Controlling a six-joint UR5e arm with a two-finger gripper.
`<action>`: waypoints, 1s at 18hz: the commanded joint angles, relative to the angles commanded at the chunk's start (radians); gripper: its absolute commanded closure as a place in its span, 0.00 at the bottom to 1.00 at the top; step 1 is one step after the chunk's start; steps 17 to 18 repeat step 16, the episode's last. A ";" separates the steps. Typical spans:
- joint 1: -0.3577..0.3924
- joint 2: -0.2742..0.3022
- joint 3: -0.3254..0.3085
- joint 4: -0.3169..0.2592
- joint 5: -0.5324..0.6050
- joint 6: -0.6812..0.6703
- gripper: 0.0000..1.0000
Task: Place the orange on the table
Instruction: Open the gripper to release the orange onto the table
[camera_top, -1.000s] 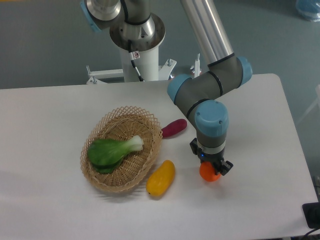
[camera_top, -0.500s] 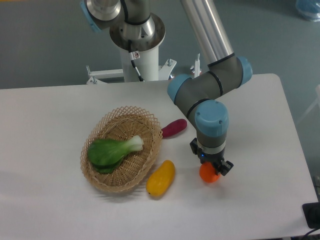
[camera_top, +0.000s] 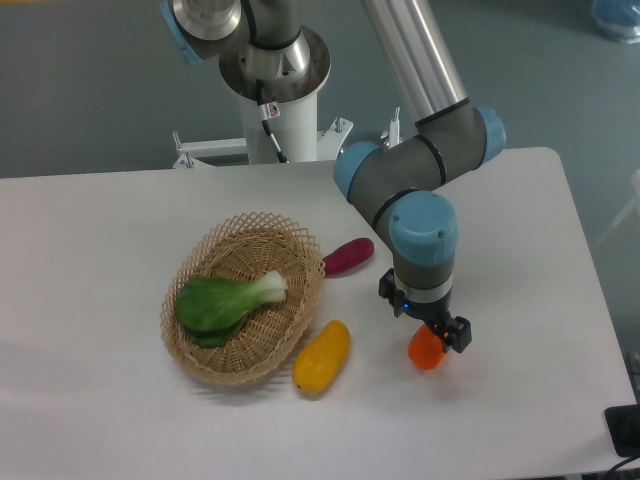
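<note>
Arm: the UR5e reaches down from the 12 o'clock edge of the view, its silver link slanting to a blue-capped elbow near the far table edge, then folding back so the wrist points straight down over the table (camera_top: 520, 400).
Gripper (camera_top: 432, 340): hangs below the blue wrist cap, at about 4 o'clock from the basket, black fingers pointing down at the tabletop.
Jaws: wide open above the orange, one black finger visible near its 3 o'clock side.
Orange (camera_top: 425, 350): released, just below the open fingers, low over the table's right half; whether it touches the surface I cannot tell.
Yellow mango-like fruit (camera_top: 321, 356): lies on the table at 9 o'clock from the orange, just beside the basket's rim.
Wicker basket (camera_top: 200, 350): sits left of centre, holding a green bok choy (camera_top: 225, 300).
Purple vegetable (camera_top: 348, 256): lies at 3 o'clock of the basket, near its rim, apart from the gripper.
</note>
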 joint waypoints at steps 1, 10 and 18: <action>0.003 0.003 0.005 0.000 0.000 0.000 0.00; 0.011 0.057 0.176 -0.107 -0.083 -0.012 0.00; 0.012 0.064 0.175 -0.112 -0.083 0.000 0.00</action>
